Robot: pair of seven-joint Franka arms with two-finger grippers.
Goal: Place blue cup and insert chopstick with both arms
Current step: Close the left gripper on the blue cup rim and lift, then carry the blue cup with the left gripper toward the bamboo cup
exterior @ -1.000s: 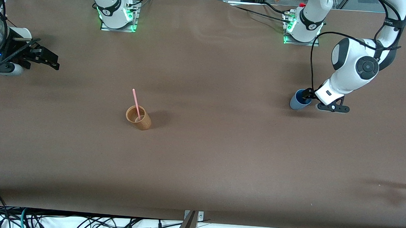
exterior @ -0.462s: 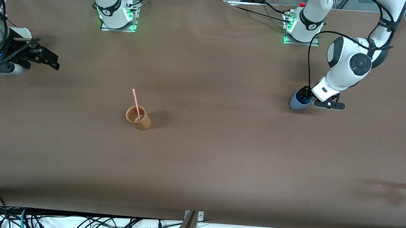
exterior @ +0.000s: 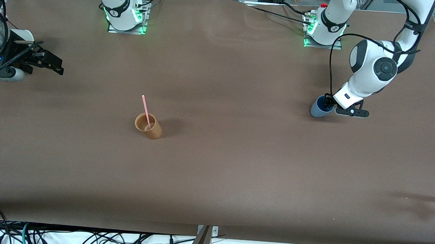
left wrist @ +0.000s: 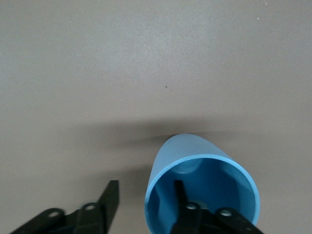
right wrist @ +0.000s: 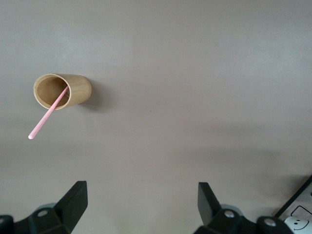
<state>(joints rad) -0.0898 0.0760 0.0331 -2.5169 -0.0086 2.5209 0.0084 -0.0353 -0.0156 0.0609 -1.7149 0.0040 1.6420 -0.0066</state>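
Blue cup [exterior: 319,108] stands on open desk [exterior: 237,167]; left gripper [exterior: 329,103] straddles its rim, unclamped, one finger [left wrist: 181,199] inside. Right gripper [exterior: 44,61] waits, spread wide. Chopstick [exterior: 146,111] leans in tan cup [exterior: 148,126].

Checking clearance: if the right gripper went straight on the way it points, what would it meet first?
Probably bare table. The open right gripper points down at it; the tan cup with the chopstick sits off to one side.
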